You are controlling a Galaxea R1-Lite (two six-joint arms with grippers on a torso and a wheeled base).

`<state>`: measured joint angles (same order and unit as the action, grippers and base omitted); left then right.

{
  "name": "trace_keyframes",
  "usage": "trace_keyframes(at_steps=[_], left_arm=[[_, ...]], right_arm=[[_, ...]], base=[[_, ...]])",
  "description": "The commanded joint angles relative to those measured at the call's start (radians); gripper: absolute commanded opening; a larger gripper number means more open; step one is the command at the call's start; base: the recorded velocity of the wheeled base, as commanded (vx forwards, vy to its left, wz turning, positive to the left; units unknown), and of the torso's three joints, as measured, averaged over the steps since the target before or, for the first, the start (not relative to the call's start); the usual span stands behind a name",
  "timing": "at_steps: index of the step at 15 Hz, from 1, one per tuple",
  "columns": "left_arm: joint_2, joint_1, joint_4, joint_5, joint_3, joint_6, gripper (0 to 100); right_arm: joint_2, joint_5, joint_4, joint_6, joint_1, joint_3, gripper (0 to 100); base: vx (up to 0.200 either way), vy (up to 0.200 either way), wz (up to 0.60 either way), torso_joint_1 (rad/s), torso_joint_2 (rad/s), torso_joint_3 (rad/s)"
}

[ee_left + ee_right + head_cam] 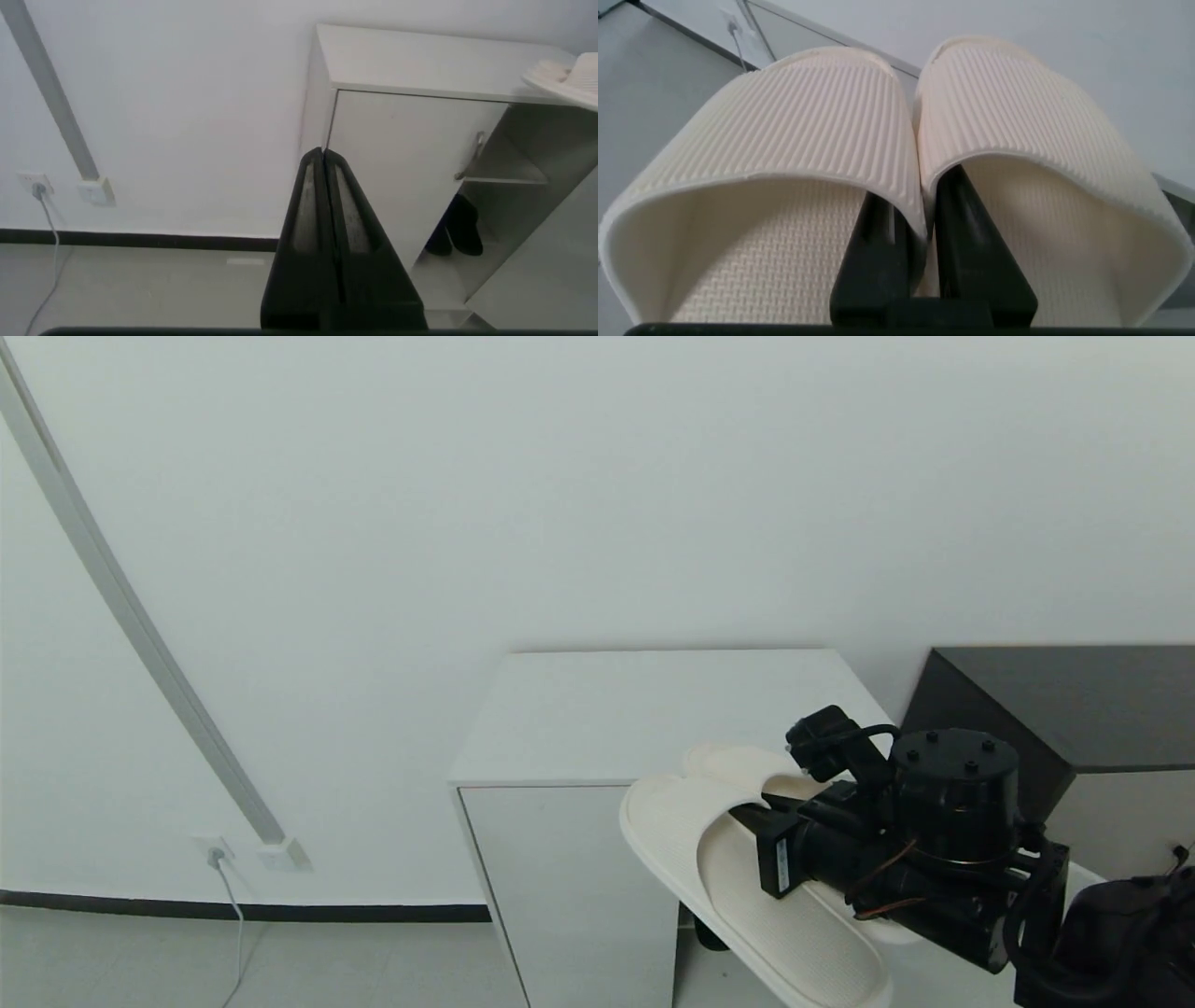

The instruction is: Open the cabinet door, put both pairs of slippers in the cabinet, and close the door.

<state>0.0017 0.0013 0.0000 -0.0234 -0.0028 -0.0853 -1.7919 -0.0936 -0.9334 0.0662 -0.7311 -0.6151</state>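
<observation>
The pair of slippers (pixel 803 933) is cream foam with ribbed straps, pebbled footbeds and rounded toes. The two are pressed side by side and held in the air in front of the white cabinet (pixel 653 709), about level with its top front edge. The right pincer (pixel 924 224) has one finger under each strap and is clamped on the two inner strap walls where they meet.

The cabinet is a plain, smooth, square-edged box. Its left door (pixel 402 168) is shut, with a slim metal handle (pixel 474 154) at its free edge; the right side stands open. Inside is a shelf (pixel 505 177), and below it is what looks like a dark pair of shoes (pixel 458 229), too small to be sure.

The left pincer (pixel 324 161) hangs in front of the door with its black fingers pressed together and nothing between them.

A dark, flat-topped unit (pixel 1074 700) stands beside the cabinet. On the wall, a grey strip (pixel 121 597) slants down to a socket (pixel 217 849).
</observation>
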Motion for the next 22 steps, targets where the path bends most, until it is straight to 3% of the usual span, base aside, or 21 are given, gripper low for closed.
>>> trace_keyframes(at_steps=[1, 5, 10, 14, 22], left_arm=[[0.001, 0.0, 0.0, 0.0, 0.0, 0.001, 0], [0.001, 0.0, 0.0, 0.0, 0.0, -0.001, 0], [0.001, 0.0, -0.002, -0.001, 0.0, -0.001, 0], [0.001, 0.0, -0.002, -0.001, 0.0, -0.001, 0], [0.001, 0.0, -0.002, -0.003, 0.0, -0.001, 0]], right_arm=[[0.0, -0.001, -0.001, 0.0, -0.001, 0.0, 0], [0.0, -0.001, -0.03, -0.002, -0.001, 0.02, 0], [0.005, 0.0, -0.076, -0.02, -0.001, 0.061, 0], [-0.03, 0.009, -0.234, -0.077, 0.013, 0.118, 0], [-0.003, 0.014, -0.283, -0.12, 0.001, 0.156, 0]], base=[[0.0, -0.2, 0.0, 0.007, 0.0, -0.002], [0.0, -0.2, 0.0, 0.004, 0.0, 0.001], [0.0, 0.0, 0.0, 0.0, 0.0, 0.0], [0.0, 0.0, 0.0, 0.0, 0.0, 0.0], [0.0, 0.0, 0.0, 0.0, 0.0, 0.0]])
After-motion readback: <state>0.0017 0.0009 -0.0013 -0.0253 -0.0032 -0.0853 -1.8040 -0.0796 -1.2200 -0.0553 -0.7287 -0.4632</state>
